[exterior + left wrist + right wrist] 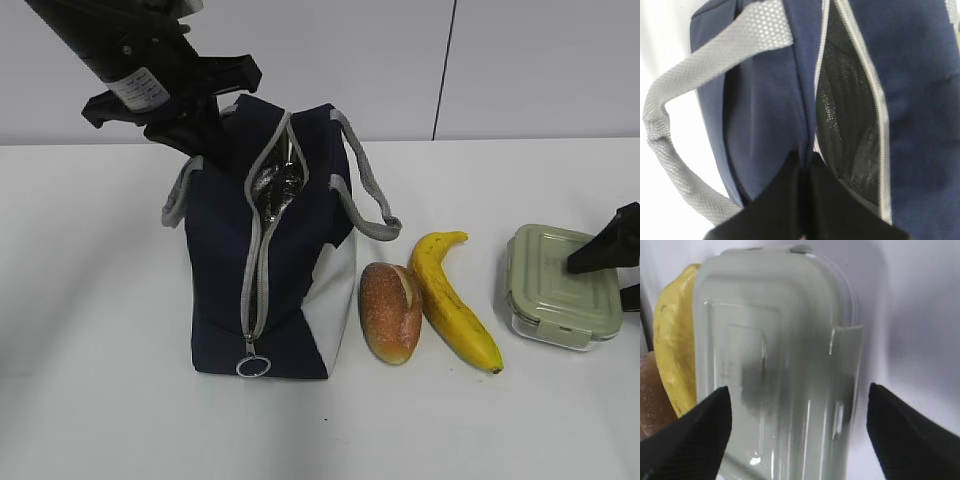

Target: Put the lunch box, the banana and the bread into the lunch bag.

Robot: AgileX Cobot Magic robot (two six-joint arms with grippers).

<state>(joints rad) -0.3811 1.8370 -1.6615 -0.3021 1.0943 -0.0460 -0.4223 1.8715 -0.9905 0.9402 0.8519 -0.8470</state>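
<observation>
The navy lunch bag [290, 250] stands upright with its zipper open and the silver lining showing. My left gripper [207, 150] is shut on the bag's navy fabric edge [790, 100], just left of the open zipper slot [850, 110]. The bread [390, 312] lies right of the bag, and the banana [455, 300] lies beside it. The lunch box [560, 285] with its sage-green lid sits further right. My right gripper [797, 405] is open, with one finger over the lunch box lid [775, 365] and the other at its right edge.
A grey strap handle [675, 150] loops left of my left gripper, and the other handle [365, 190] hangs on the bag's right. The zipper ring pull [253, 366] is at the bag's base. The banana [672, 350] and the bread [650, 390] lie left of the lunch box.
</observation>
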